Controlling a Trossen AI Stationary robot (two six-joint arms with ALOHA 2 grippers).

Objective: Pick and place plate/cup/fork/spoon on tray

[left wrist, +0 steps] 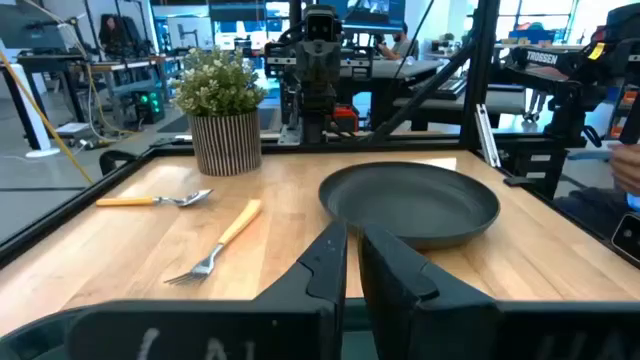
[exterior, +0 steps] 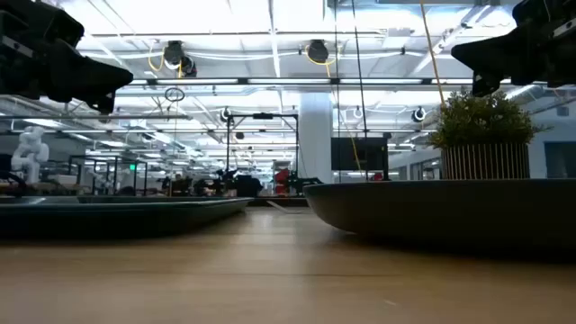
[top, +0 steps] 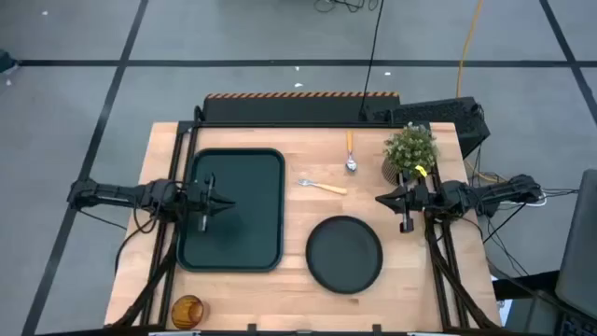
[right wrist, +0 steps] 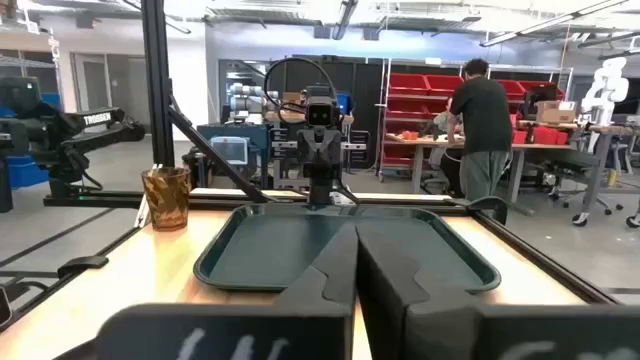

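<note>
Left gripper [top: 220, 202] hovered clenched over empty dark green rectangular tray [top: 267, 168]; right gripper [top: 384, 199] clenched beside round dark plate [top: 345, 254].

I can read only "TROSSEN": white letters on other robot arms beyond the table.

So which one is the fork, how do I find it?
Start at the big dark green rectangular tray on the wooden table. Just beside it, toward the little potted plant, lies the slim yellow-handled fork. It has silver prongs; the orange-handled spoon nearby ends in a smooth oval bowl.
</note>
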